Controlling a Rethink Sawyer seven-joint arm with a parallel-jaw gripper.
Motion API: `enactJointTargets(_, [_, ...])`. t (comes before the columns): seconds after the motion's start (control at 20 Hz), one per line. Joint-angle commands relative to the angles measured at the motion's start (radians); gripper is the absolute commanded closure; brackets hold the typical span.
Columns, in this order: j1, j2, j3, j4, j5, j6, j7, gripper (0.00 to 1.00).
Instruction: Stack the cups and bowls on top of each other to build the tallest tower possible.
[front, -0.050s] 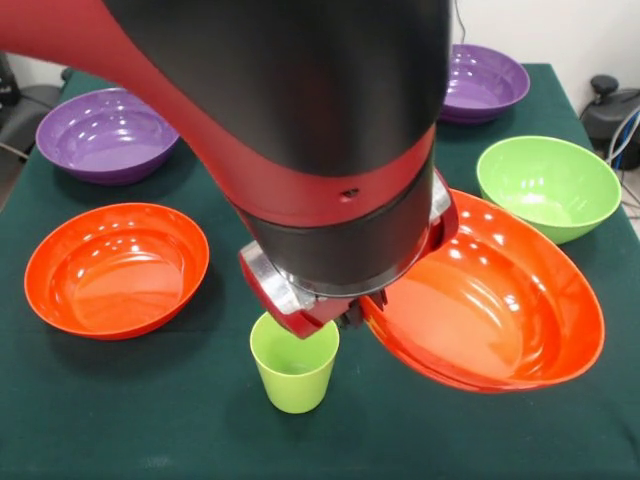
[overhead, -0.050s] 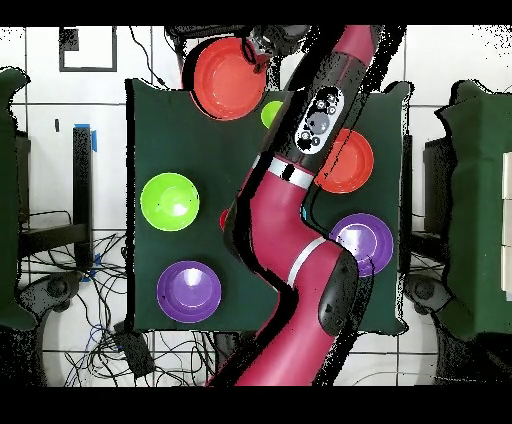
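— Well, what sits nearest on the surface (front, -0.050s: 120, 420)?

— A small light green cup (front, -0.050s: 295, 373), glossy plastic, tapered toward its base, standing upright with its mouth open upward on the dark green cloth.

— And the arm (front, -0.050s: 300, 110)?

— A thick black and red cylinder comes down above and in front of the cup. The hand (front, -0.050s: 352, 312) is mostly hidden under the wrist; it meets the rim of a wide, shallow orange bowl (front, -0.050s: 490, 310), which is tilted with its smooth inside facing the front camera. The hand seems to grip that rim, though the fingers themselves are covered, so I cannot tell how they stand.

— Does the tilted bowl touch the cup?

— It lies just beside it, to the cup's right in the front view; contact is unclear.

— The other pieces?

— A second orange bowl (front, -0.050s: 116, 268), round and shallow, rests flat at the left. A deeper light green bowl (front, -0.050s: 548, 186) stands at the right, behind the tilted one. Two purple bowls (front, -0.050s: 106, 134) sit toward the far corners, the other purple bowl (front, -0.050s: 487, 82) partly hidden by the arm. All are shiny, with bright glints.

— From overhead?

— The red arm (overhead, -0.050s: 290, 220) snakes across the cloth, bowls spread around it.
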Motion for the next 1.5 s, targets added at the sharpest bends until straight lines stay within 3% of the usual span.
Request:
enactJointTargets(0.05, [-0.017, 0.006, 0.059, -0.131, -0.187, 0.010, -0.365, 1.00])
enactJointTargets(0.65, [-0.030, 0.033, 0.154, -0.129, -0.325, 0.078, -0.466, 1.00])
enactJointTargets(1.5, [-0.040, 0.055, 0.197, -0.103, -0.475, 0.224, -0.594, 1.00])
